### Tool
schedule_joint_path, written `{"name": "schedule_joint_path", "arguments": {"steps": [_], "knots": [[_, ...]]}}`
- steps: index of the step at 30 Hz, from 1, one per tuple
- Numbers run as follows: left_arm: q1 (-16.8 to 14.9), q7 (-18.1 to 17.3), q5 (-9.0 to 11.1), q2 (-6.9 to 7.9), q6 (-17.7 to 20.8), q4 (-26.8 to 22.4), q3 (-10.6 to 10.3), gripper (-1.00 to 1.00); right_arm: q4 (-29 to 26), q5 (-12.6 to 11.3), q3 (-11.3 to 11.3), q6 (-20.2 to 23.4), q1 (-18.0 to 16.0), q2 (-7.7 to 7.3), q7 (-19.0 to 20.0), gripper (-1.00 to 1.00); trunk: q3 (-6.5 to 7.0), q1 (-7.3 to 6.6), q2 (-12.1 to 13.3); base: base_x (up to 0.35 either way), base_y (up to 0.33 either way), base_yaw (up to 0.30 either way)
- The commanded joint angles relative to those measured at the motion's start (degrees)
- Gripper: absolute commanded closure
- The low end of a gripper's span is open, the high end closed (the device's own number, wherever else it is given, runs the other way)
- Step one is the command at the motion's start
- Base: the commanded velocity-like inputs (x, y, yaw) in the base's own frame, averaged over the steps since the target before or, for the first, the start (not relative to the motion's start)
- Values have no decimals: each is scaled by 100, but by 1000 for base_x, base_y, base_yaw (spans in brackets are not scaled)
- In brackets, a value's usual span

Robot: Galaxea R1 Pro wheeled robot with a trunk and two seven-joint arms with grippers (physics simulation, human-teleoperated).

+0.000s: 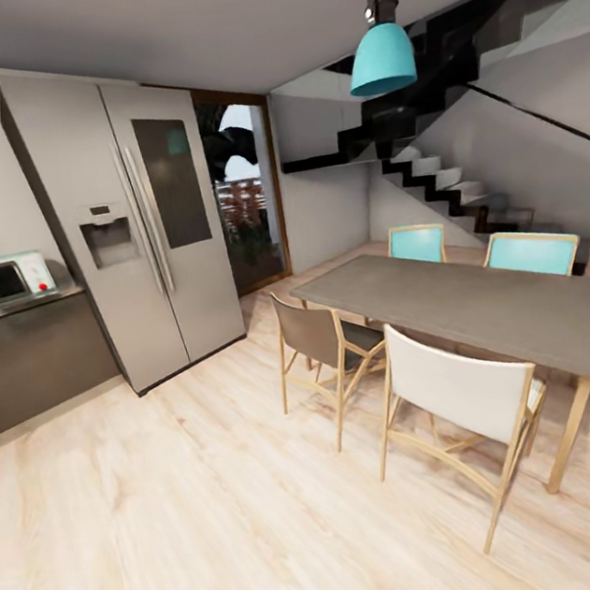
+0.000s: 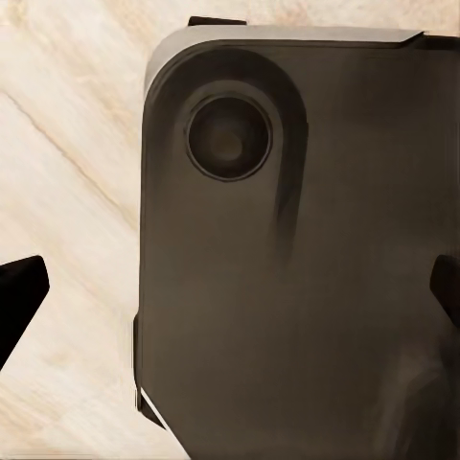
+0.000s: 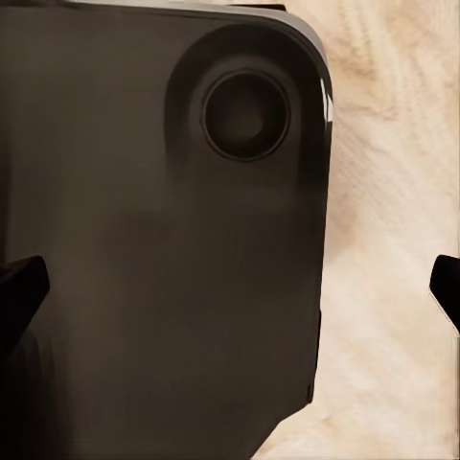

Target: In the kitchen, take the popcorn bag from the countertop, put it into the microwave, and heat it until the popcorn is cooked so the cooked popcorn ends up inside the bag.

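Note:
The pale mint-white microwave (image 1: 0, 279) with its dark glass door stands at the far left of the head view, on a countertop (image 1: 22, 304) above dark cabinets. The popcorn bag and the popcorn are out of view. In the left wrist view my left gripper (image 2: 232, 292) is open, its dark fingertips (image 2: 21, 287) spread wide over my own dark base and the wood floor. My right gripper (image 3: 232, 287) is open in the same way, with nothing between its fingertips (image 3: 19, 286).
A tall steel double-door fridge (image 1: 135, 234) stands right of the counter. A grey dining table (image 1: 467, 307) with several chairs (image 1: 461, 393) takes up the right side, under a teal pendant lamp (image 1: 381, 57). Black stairs (image 1: 438, 179) rise behind. Pale wood floor (image 1: 177, 520) spreads ahead.

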Motion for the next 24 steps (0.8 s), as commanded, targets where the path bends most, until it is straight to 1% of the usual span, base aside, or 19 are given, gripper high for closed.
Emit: {"name": "schedule_joint_path", "arguments": {"steps": [1,24], "knots": [[1,2,42,-1,-9,-5,2,-100,2,-5,-4,-18,1,-1,-1,-100,-4,0,-2,0,0,285],[1,2,42,-1,-9,-4,2,-100,1,-7,-11,-18,4,-1,-5,-100,-4,0,-2,0,0,285]]}}
